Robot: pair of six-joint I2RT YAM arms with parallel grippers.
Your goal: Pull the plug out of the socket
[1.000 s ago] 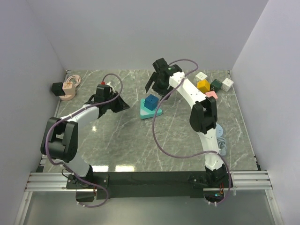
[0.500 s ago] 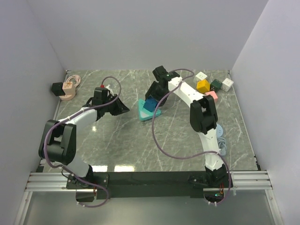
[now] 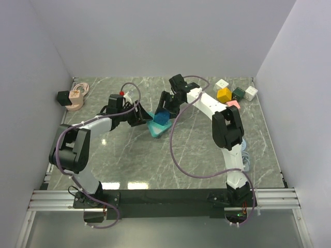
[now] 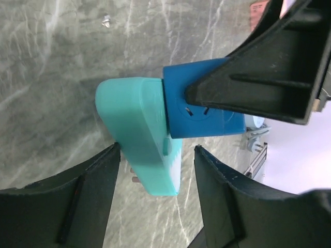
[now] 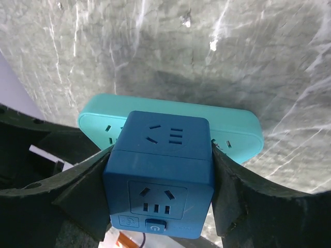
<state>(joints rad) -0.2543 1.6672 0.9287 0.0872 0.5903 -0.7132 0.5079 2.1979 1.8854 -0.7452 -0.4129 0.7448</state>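
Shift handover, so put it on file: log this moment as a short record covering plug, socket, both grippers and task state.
plug: blue cube plug, seated flush on the socket
socket: teal socket, flat body with rounded corners
right gripper: right gripper shut on the plug, one finger on each side
left gripper: left gripper open, fingers either side of the socket
task state: plug not yet pulled off
also present: coloured cubes, far right of the table

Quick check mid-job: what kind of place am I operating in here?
Probably a lab test cell: plain walls box in a marble-look table, with spare adapter cubes parked at the back.
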